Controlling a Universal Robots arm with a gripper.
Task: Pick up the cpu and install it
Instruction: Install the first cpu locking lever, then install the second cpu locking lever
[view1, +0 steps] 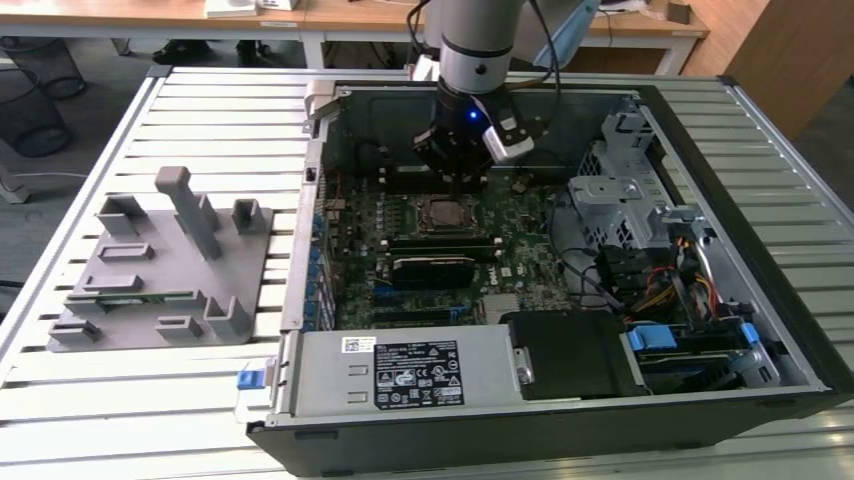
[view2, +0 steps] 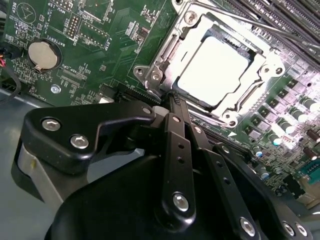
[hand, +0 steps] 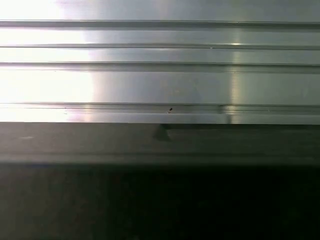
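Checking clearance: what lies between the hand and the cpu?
In the second wrist view, only the socket's metal frame edge lies between the hand and the cpu, which sits in the socket.

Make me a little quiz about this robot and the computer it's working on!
1. True or false: the cpu is lying in the motherboard socket.
2. What does the gripper hover over: (a) the grey tray, (b) the open computer case, (c) the floor?
3. On which side of the exterior view does the grey tray lie?

Key: 1 true; 2 b; 3 the exterior view's left.
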